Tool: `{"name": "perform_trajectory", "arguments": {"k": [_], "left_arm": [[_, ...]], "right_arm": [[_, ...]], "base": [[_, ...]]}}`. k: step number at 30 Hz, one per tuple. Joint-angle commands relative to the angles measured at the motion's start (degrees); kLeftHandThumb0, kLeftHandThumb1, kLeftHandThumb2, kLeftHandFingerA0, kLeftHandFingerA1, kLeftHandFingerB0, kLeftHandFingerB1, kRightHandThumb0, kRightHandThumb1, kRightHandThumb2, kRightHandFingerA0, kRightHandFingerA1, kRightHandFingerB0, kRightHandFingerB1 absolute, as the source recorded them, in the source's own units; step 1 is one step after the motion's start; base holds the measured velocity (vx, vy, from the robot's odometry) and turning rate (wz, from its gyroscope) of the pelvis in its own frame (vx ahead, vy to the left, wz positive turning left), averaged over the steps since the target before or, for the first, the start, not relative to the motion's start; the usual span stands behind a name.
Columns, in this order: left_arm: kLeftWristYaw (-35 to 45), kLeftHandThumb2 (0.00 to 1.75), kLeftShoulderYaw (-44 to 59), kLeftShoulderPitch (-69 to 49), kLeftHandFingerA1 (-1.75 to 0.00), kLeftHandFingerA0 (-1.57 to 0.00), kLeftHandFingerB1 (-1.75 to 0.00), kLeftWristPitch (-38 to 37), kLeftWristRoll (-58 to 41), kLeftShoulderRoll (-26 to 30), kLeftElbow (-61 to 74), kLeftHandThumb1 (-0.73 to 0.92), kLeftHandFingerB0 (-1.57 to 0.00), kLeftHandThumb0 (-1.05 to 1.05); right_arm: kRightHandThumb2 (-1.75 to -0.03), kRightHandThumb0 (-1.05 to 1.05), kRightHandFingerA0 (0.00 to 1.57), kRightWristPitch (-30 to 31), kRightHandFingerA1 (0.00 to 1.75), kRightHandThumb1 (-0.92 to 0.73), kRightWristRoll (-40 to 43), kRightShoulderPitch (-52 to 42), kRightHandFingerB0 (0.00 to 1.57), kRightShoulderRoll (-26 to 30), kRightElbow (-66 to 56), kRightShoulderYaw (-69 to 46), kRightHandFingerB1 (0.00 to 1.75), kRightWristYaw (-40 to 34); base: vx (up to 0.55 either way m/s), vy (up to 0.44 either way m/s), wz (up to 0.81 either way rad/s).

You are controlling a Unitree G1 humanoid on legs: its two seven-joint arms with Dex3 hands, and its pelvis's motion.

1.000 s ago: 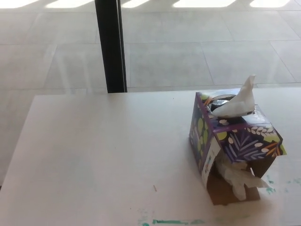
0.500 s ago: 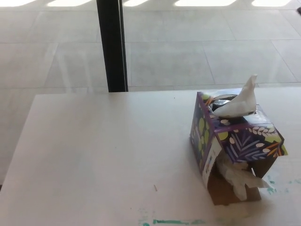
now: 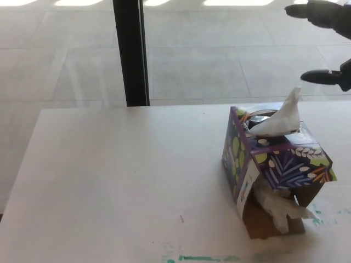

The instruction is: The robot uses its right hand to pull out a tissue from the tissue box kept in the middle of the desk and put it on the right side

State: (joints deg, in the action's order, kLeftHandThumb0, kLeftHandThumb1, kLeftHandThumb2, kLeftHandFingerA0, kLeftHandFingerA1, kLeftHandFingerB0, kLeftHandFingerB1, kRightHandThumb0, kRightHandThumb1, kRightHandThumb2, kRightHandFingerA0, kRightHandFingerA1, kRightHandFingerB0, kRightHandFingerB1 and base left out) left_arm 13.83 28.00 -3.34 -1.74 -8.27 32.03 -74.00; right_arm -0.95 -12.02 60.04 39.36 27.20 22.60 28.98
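Note:
A purple tissue box (image 3: 274, 161) with a leaf pattern stands on the right part of the white desk (image 3: 120, 181). A white tissue (image 3: 279, 118) sticks up out of its top slot. The box's near side is torn open and crumpled tissue (image 3: 279, 205) spills out there. My right hand (image 3: 326, 38) shows at the top right corner, above and to the right of the upright tissue, apart from it. Its black fingers (image 3: 318, 76) are spread and hold nothing. My left hand does not show.
A black vertical post (image 3: 130, 52) stands behind the desk's far edge, in front of a tiled floor. Green paint marks (image 3: 200, 257) run along the desk's near edge. The desk's left and middle are bare white surface.
My right hand has come into the picture at the top right; it did not show before. The box and tissues have not moved.

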Motion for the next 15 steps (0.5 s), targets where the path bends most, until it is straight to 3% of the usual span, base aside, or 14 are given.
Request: {"name": "perform_trajectory", "arguments": {"k": [1,3,4,5,8,15], "left_arm": [[0.5,0.66,-0.1,-0.7,-0.62,-0.55,-0.48,0.3,-0.8,1.9,-0.2,0.86,-0.46,-0.7],[0.5,0.66,-0.1,-0.7,-0.62,-0.55,-0.48,0.2,-0.7,1.9,-0.2,0.86,-0.46,-0.7],[0.3,0.65,0.0,-0.6,-0.62,-0.56,-0.47,0.7,-0.9,1.9,0.0,0.86,-0.46,-0.68],[0.3,0.66,-0.3,-0.6,-0.59,-0.55,-0.46,0.8,-0.6,2.0,0.0,0.87,-0.45,-0.68],[1.1,0.66,0.0,-1.4,-0.62,-0.53,-0.47,0.4,-0.9,2.3,0.2,0.87,-0.44,-0.68],[0.1,0.66,-0.4,-1.3,-0.61,-0.55,-0.47,0.5,-0.5,2.2,-0.2,0.87,-0.47,-0.68]], "right_arm": [[-0.73,-0.79,0.0,2.3,0.0,-0.48,-3.9,3.4,0.0,2.3,-1.5,3.6,0.21,15.1],[-0.73,-0.79,0.0,2.3,0.0,-0.48,-3.9,3.4,0.0,2.3,-1.6,3.6,0.21,15.6],[-0.57,-0.82,0.0,2.5,0.0,-0.56,-4.0,1.9,0.0,2.4,-3.2,4.2,0.3,16.6],[-0.78,-0.85,0.0,3.1,0.0,-0.42,-4.6,1.3,0.04,2.4,-4.1,4.7,0.21,16.9],[-0.85,-0.82,0.0,3.7,0.06,-0.48,-6.3,0.4,0.06,1.6,-4.6,7.0,0.17,19.0],[-0.75,-0.74,0.0,4.6,0.03,-0.41,-9.9,-0.6,0.06,-0.1,-3.4,10.3,0.2,18.6]], "base": [[0.0,0.0,0.0],[0.0,0.0,0.0],[0.0,0.0,0.0],[0.0,0.0,0.0],[0.0,0.0,0.0],[0.0,0.0,0.0]]}}
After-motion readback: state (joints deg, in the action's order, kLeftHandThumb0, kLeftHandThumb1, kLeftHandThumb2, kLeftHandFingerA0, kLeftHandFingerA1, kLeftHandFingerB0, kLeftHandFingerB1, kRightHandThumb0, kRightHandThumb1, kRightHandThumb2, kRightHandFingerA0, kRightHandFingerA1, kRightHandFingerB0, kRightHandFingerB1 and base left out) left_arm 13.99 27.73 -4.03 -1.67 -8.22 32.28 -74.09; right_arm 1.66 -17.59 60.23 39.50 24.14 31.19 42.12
